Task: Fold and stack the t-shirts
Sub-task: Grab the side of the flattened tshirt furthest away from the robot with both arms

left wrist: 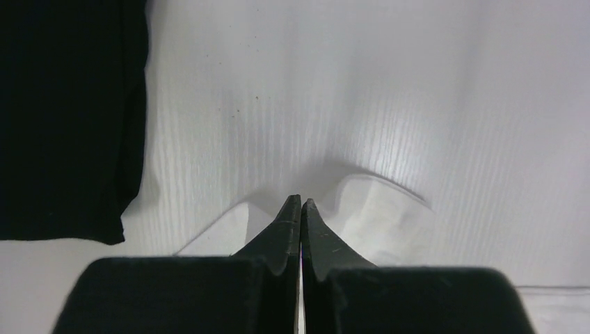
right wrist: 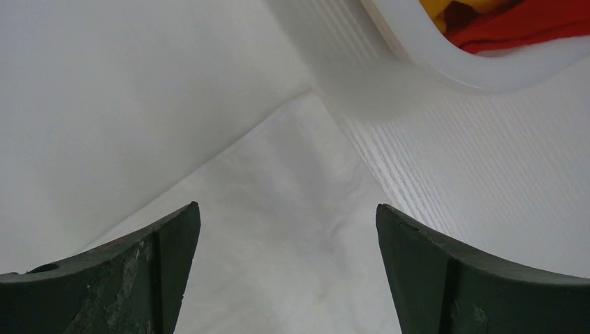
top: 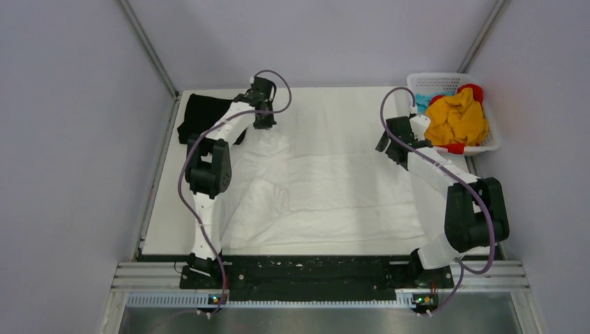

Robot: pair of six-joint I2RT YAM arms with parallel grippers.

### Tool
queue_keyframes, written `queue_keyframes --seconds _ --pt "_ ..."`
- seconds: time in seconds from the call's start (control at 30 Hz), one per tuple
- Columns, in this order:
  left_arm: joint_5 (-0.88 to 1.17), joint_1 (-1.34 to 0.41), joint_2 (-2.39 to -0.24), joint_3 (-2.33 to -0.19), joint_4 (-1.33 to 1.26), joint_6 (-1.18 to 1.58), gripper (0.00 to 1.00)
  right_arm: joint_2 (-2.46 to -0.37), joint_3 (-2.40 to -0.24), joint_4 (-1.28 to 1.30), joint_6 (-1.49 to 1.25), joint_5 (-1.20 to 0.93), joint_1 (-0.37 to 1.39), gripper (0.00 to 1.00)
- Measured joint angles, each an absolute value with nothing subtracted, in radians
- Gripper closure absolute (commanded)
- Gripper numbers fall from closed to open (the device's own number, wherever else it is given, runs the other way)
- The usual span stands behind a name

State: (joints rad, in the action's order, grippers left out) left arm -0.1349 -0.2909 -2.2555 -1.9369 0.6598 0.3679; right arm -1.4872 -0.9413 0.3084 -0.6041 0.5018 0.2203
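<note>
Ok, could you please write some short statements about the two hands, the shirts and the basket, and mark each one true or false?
1. The left hand is shut on a raised fold of the white t-shirt. True.
2. The right hand is shut on the white t-shirt. False: its fingers stand wide open above a corner of that shirt and hold nothing.
3. The black t-shirt lies in the basket. False: it lies on the table at the far left corner; the basket holds yellow, red and blue cloth.
4. The basket stands at the far right corner of the table. True.
</note>
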Motion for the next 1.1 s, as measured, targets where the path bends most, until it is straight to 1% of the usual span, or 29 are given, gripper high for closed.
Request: queue_keyframes --seconds 0.17,0.33,0.43,0.47,0.5,0.63,0.8,0.97,1.1 --pt "-0.137 -0.295 -2.156 -1.861 0.627 0.375 1.00 -1.629 -1.041 0.312 -0.604 0.530 0.218 0.09" --pt "-0.116 -0.295 -2.148 -1.830 0.630 0.393 1.00 -1.779 -1.132 0.333 -0.608 0.559 0.213 0.16" --pt "-0.109 -0.296 -2.148 -1.823 0.639 0.400 1.00 -1.861 -1.188 0.343 -0.616 0.571 0.200 0.19" --pt "-0.104 -0.296 -2.148 -1.821 0.639 0.403 1.00 -1.880 -1.203 0.346 -0.620 0.575 0.196 0.20" --pt "-0.101 -0.296 -2.148 -1.818 0.636 0.407 1.00 -1.901 -1.218 0.348 -0.623 0.580 0.192 0.24" --pt "-0.089 -0.296 -2.138 -1.773 0.628 0.419 1.00 -1.946 -1.259 0.358 -0.642 0.583 0.180 0.30" --pt "-0.080 -0.296 -2.122 -1.729 0.627 0.424 1.00 -1.946 -1.257 0.366 -0.664 0.586 0.180 0.47" --pt "-0.075 -0.296 -2.071 -1.687 0.627 0.429 1.00 -1.939 -1.244 0.375 -0.678 0.610 0.178 0.70" --pt "-0.067 -0.297 -2.014 -1.636 0.608 0.436 1.00 -1.932 -1.235 0.395 -0.686 0.618 0.169 0.86"
